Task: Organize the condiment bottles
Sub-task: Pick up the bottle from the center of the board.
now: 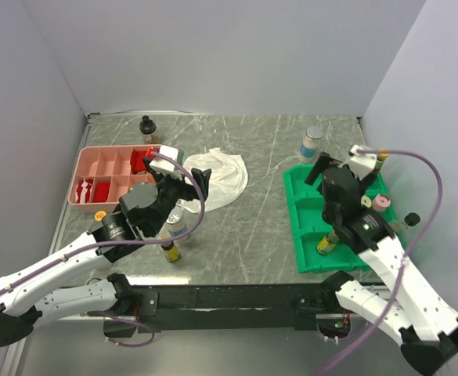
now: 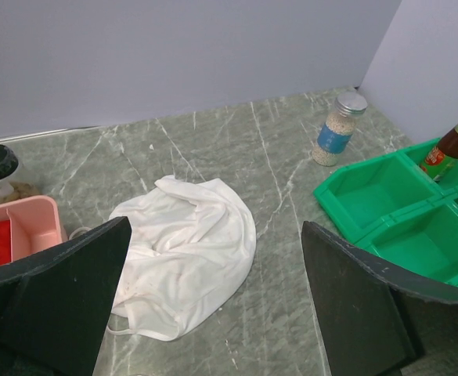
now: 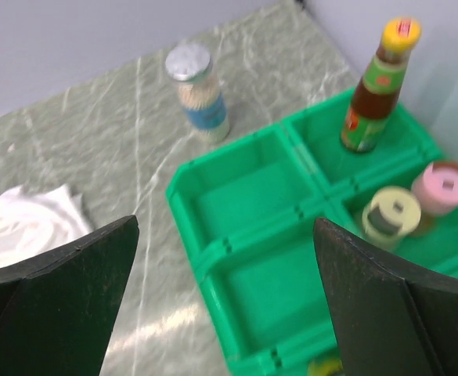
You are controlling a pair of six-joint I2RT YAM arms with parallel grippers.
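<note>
Holds right gripper wide and empty above tray, left gripper likewise left of it, ready for stray jar.

Both arms are wearing smooth white shells broken by black joints, the left arm filling the lower left of the overhead view and the right arm the lower right. A thin purple cable is looping off each wrist. In the wrist views, matte black wedge-shaped fingers are showing rough, speckled edges.
</note>
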